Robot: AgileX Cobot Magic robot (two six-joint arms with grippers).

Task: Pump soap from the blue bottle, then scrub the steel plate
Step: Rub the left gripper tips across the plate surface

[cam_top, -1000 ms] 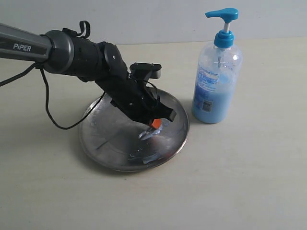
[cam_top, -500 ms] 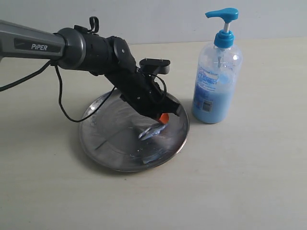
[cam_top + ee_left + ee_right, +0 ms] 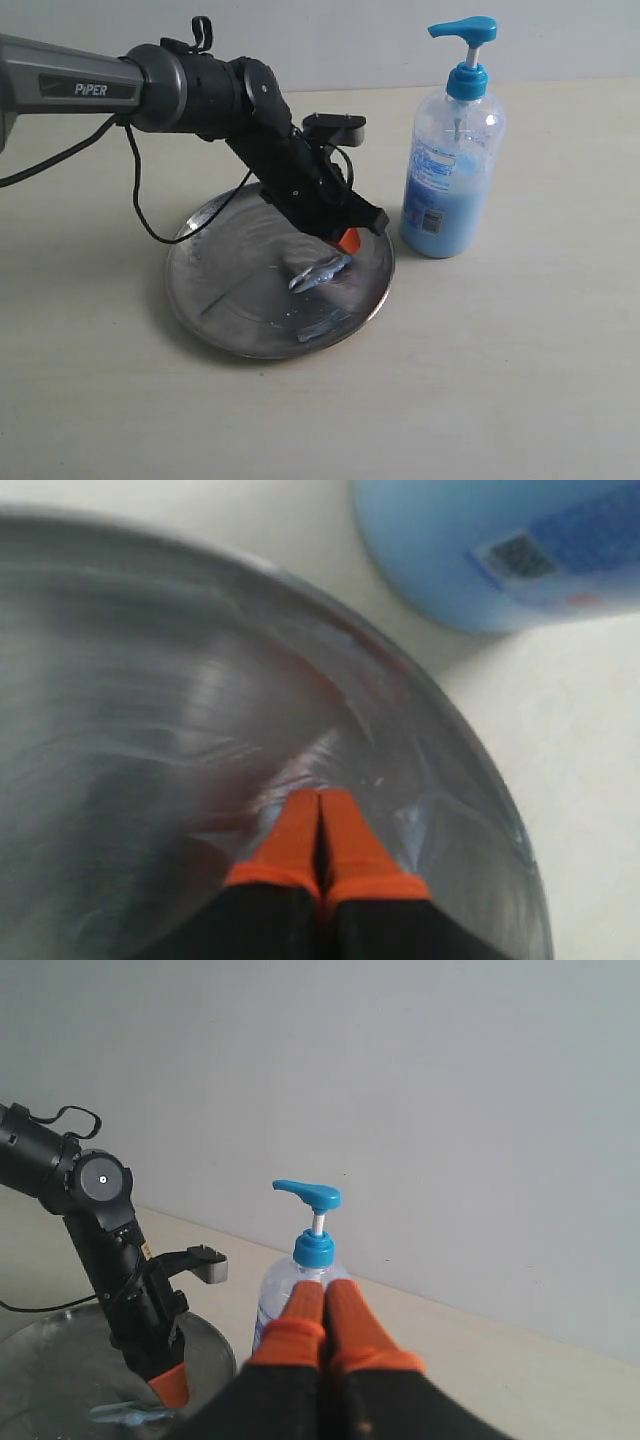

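The table (image 3: 520, 380) lies under everything; the steel plate (image 3: 210, 300) sits right below the left gripper (image 3: 347, 240), which is pinched tight and holds nothing; its tip is low over the plate, close to the rim, but it is too blurry to tell if it touches. The blue bottle (image 3: 452, 170) stands upright on the table just past that tip, off the plate. The right gripper (image 3: 325, 1320) is pinched tight too and empty; it hangs in the air with the bottle out in front of it. A small shiny blob of soap (image 3: 320, 272) lies on the plate just beside the left tip. Pumping looks done, so scrubbing seems to be the step now; next, the left tip should rub through the blob and spread it, without bumping the bottle.
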